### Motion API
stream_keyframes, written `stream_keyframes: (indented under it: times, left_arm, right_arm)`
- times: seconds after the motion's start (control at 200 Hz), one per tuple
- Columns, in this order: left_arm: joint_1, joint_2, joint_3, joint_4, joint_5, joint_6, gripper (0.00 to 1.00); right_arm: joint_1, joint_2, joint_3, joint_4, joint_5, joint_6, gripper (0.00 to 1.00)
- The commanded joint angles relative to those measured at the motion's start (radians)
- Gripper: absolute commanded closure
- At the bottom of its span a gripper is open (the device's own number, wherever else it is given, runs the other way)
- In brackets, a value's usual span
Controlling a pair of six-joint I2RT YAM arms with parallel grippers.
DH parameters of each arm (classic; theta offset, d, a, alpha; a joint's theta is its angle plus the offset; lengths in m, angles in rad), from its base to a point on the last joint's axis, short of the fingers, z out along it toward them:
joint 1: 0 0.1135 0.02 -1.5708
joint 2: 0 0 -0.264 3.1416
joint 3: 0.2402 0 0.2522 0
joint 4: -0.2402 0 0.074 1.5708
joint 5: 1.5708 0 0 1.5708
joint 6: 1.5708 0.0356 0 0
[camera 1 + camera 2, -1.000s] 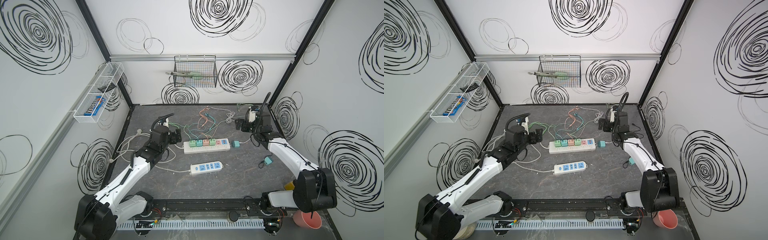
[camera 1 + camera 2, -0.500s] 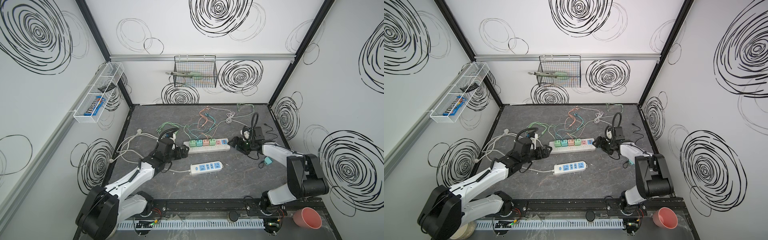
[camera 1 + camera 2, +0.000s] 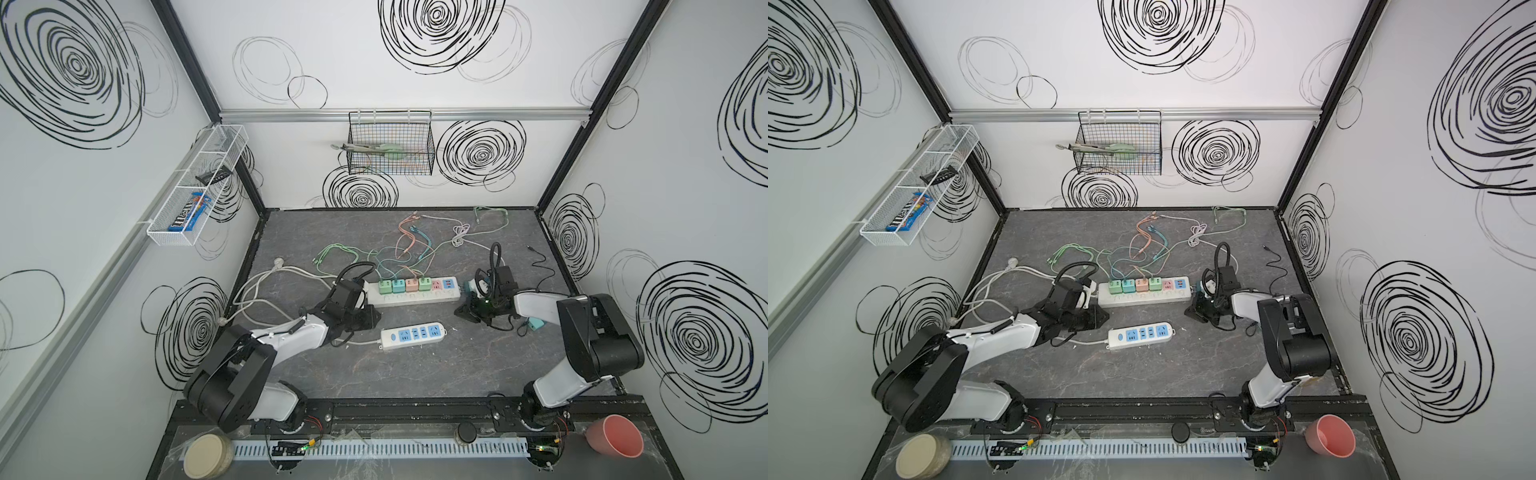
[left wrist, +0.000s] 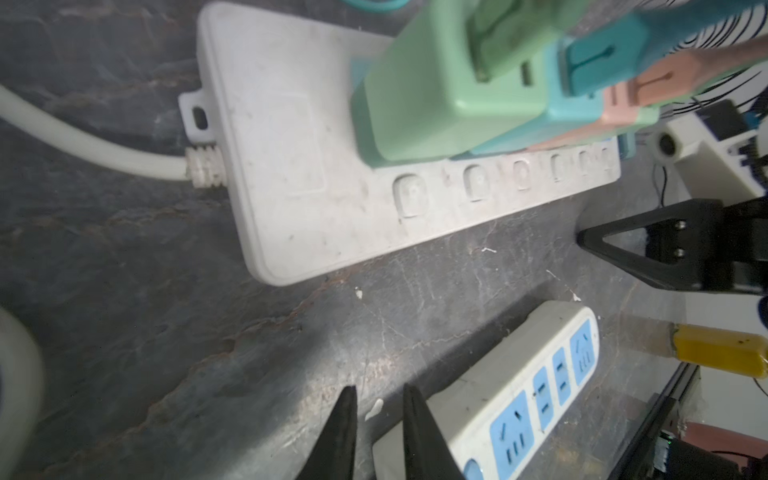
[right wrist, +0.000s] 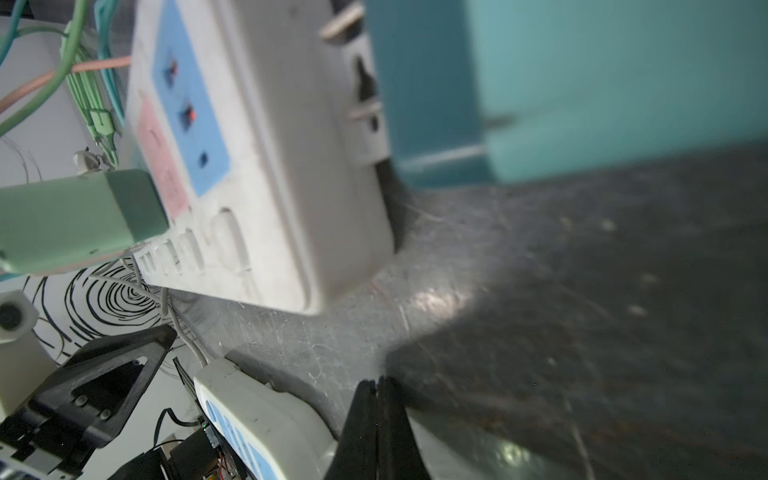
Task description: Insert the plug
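teal plug [image 5: 582,83] sits at the right end of the long power strip [image 5: 270,208]. its prongs are just lying against the strip's end by the mounting tab, where there's no socket, so it isn't plugged in. my right claw [image 5: 376,388] is pinched fully closed on nothing, tips down by the table [image 5: 582,332] on the near side of the plug. guessing closed fingers make a blunt pusher for shoving the long strip back. my left claw [image 4: 379,392] is nearly closed, thin gap, nothing in it. it's parked near the strip's left end, just beside the small strip [image 4: 519,399], probably to push the long strip back together with the right claw. four chargers [image 3: 398,286] sit plugged in along the top.
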Motion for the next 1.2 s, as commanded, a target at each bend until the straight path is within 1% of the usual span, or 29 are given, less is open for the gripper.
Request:
stream_keyframes:
  times: [0.0, 0.085, 0.28, 0.505, 0.71, 0.801, 0.906, 1.061, 1.116, 1.196]
  left_arm:
    - [0.015, 0.029, 0.031, 0.08, -0.026, -0.008, 0.74]
    - [0.02, 0.058, 0.017, 0.135, -0.08, -0.024, 0.72]
    - [0.058, 0.165, 0.068, 0.184, -0.102, -0.006, 0.73]
    - [0.109, 0.26, 0.162, 0.226, -0.14, 0.035, 0.72]
    - [0.154, 0.363, 0.243, 0.257, -0.114, 0.044, 0.71]
    - [0.164, 0.403, 0.286, 0.262, -0.105, 0.049, 0.71]
    - [0.162, 0.426, 0.328, 0.247, -0.114, 0.066, 0.69]
    - [0.163, 0.46, 0.369, 0.224, -0.135, 0.093, 0.64]
    - [0.163, 0.466, 0.378, 0.215, -0.14, 0.102, 0.63]
    - [0.161, 0.443, 0.371, 0.22, -0.14, 0.108, 0.61]
  right_arm:
    - [0.01, 0.033, 0.026, 0.077, -0.007, 0.039, 0.99]
    - [0.014, 0.051, 0.028, 0.126, -0.011, 0.071, 1.0]
    - [0.035, 0.115, 0.073, 0.218, -0.003, 0.119, 1.0]
    - [0.061, 0.173, 0.148, 0.276, 0.047, 0.161, 0.81]
    - [0.058, 0.263, 0.241, 0.311, 0.078, 0.169, 0.76]
    - [0.059, 0.302, 0.278, 0.333, 0.067, 0.191, 0.75]
    - [0.061, 0.318, 0.293, 0.364, 0.069, 0.211, 0.72]
    - [0.064, 0.32, 0.297, 0.366, 0.082, 0.208, 0.68]
    - [0.068, 0.302, 0.288, 0.362, 0.093, 0.191, 0.63]
    - [0.077, 0.246, 0.266, 0.353, 0.118, 0.138, 0.51]
